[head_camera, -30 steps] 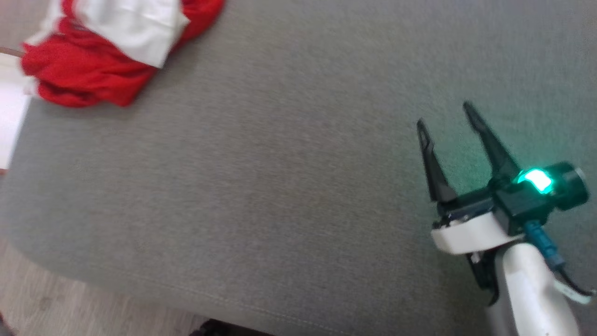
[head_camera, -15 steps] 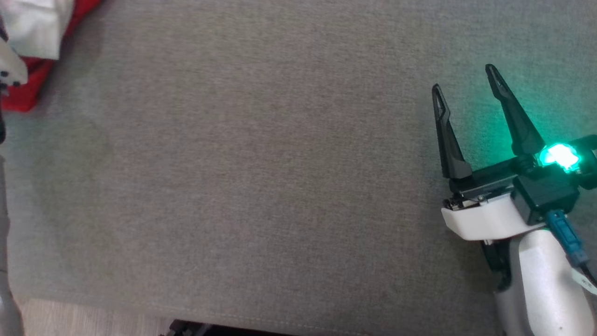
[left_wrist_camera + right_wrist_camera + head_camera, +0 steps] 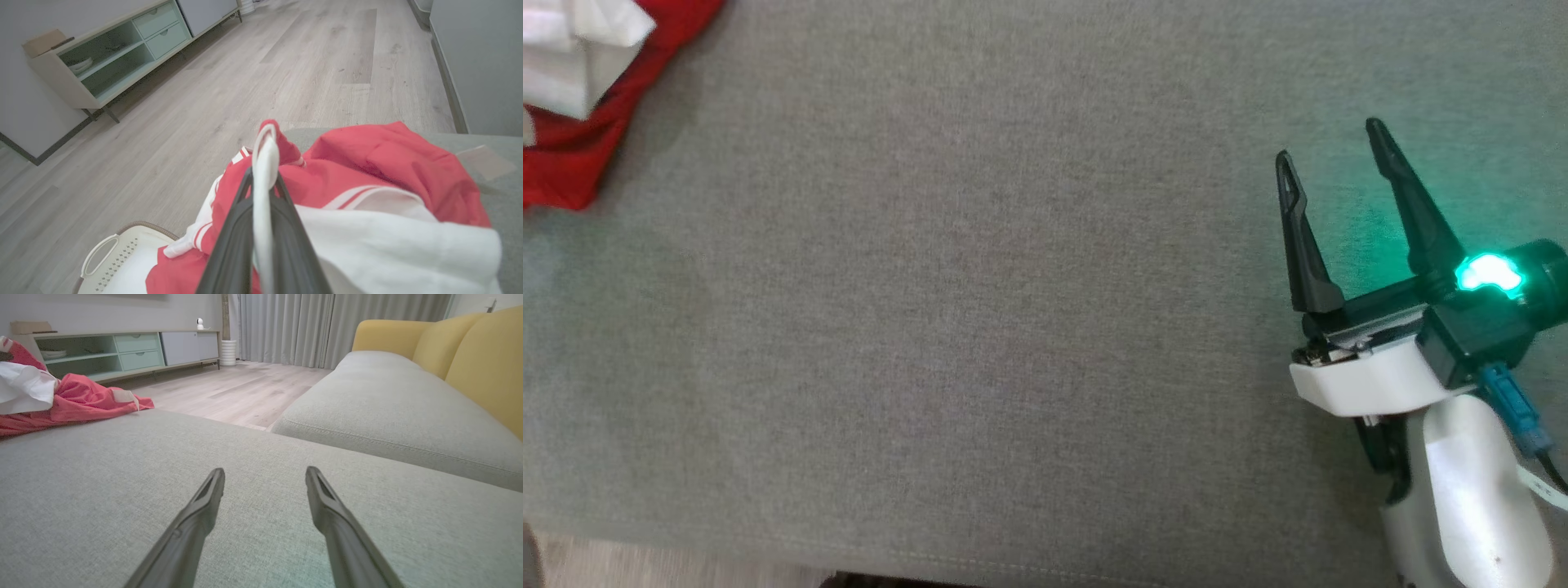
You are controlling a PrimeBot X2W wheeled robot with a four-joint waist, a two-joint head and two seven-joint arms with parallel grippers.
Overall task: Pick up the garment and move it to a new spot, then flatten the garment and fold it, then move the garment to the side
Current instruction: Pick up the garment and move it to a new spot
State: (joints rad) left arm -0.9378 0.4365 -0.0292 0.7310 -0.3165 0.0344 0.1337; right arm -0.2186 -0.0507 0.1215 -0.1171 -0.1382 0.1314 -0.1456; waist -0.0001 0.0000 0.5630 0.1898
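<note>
Left gripper (image 3: 264, 173) clenched on garment (image 3: 380, 163) fold; right gripper (image 3: 1327, 139) spread, empty, garment far to its left. I've move, flatten, fold pending.

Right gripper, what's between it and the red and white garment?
Bare grey sofa cushion and nothing else lies between the right gripper and the garment. The head view shows that stretch, and the right wrist view agrees.

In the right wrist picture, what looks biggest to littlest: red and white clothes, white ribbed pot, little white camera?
Largest: Red and white fabric garment, also nearest.
Middle: White ribbed cylinder on the floor.
Smallest: Small white camera.
</note>
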